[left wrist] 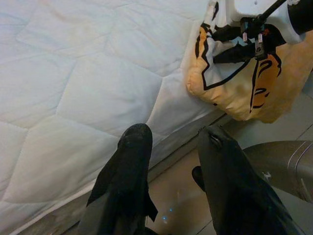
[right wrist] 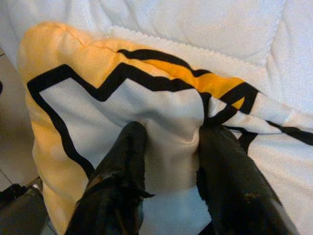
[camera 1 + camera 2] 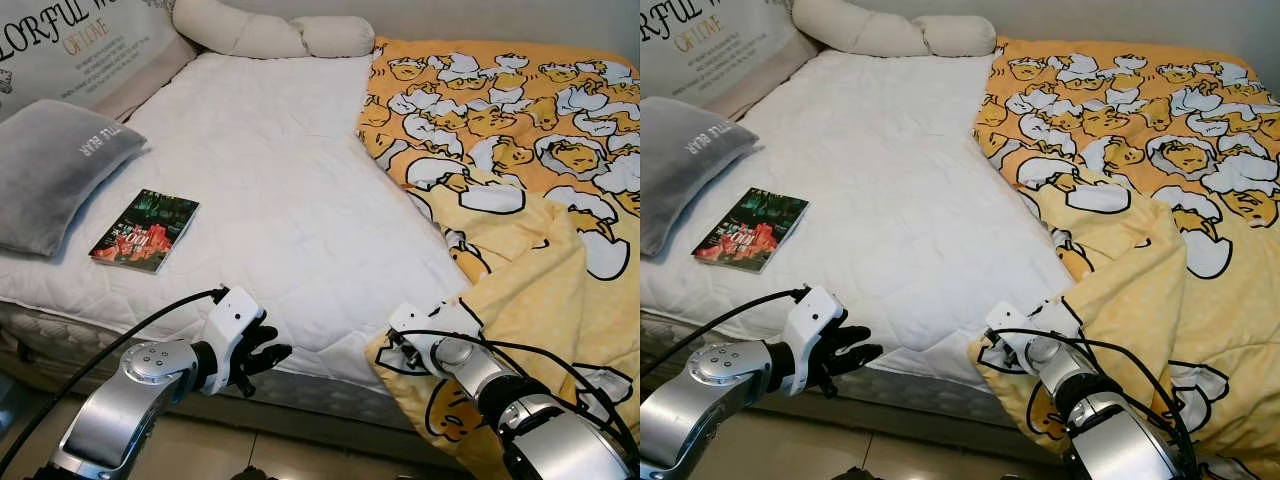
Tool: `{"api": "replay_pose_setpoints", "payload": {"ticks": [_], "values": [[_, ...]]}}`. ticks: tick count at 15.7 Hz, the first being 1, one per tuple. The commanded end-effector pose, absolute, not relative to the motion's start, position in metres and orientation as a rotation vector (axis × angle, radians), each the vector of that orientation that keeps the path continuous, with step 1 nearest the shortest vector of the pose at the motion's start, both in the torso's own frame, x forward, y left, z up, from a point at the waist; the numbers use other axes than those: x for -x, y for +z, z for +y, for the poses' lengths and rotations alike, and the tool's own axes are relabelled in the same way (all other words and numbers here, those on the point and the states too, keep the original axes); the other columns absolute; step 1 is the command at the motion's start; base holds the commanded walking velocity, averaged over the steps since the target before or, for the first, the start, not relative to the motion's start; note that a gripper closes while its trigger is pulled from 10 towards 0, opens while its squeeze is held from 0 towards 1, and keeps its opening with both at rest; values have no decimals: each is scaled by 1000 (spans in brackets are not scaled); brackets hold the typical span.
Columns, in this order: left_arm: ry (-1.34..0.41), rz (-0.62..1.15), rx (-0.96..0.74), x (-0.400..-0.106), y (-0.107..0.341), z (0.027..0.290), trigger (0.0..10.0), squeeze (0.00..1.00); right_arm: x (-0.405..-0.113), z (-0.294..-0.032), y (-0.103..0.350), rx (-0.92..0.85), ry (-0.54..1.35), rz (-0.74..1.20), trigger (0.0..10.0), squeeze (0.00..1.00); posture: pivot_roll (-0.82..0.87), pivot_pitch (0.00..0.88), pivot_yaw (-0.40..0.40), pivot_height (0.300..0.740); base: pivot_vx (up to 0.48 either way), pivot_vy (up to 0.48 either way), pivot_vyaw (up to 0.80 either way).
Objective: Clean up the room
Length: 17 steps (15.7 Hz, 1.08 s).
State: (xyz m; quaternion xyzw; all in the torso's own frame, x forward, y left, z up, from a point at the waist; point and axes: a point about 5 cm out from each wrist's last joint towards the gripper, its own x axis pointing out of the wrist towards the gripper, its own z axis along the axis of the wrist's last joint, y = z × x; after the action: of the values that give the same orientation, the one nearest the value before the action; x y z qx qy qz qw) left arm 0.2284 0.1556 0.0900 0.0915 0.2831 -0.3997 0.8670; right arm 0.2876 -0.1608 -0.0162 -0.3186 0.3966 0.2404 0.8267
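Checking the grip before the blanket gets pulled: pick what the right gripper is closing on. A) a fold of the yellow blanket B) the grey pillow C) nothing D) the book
A: in the right wrist view the right gripper has its fingers pressed into a bunched fold of the yellow blanket at the bed's edge.

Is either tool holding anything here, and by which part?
The right tool still has its fingers open around the yellow blanket at its lower corner by the mattress edge. The left tool holds nothing.
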Motion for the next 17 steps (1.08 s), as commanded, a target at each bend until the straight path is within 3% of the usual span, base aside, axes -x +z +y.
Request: {"api": "replay_pose_setpoints", "payload": {"ticks": [1,7,12,17], "values": [[-846,599,-191,-227,90,154,10000,0,-288,-159,-16,638,514,848,0,0,40,0,46,740,0,0,0],[-845,601,-183,-228,88,153,10000,0,-287,-161,-16,579,518,842,0,0,40,0,40,740,0,0,0],[-841,601,-178,-229,86,155,10000,0,-286,-155,-13,428,602,815,0,0,35,0,40,740,0,0,0],[-845,601,-178,-228,84,156,10000,0,-283,-122,-4,185,883,766,0,0,27,0,44,740,0,0,0]]}}
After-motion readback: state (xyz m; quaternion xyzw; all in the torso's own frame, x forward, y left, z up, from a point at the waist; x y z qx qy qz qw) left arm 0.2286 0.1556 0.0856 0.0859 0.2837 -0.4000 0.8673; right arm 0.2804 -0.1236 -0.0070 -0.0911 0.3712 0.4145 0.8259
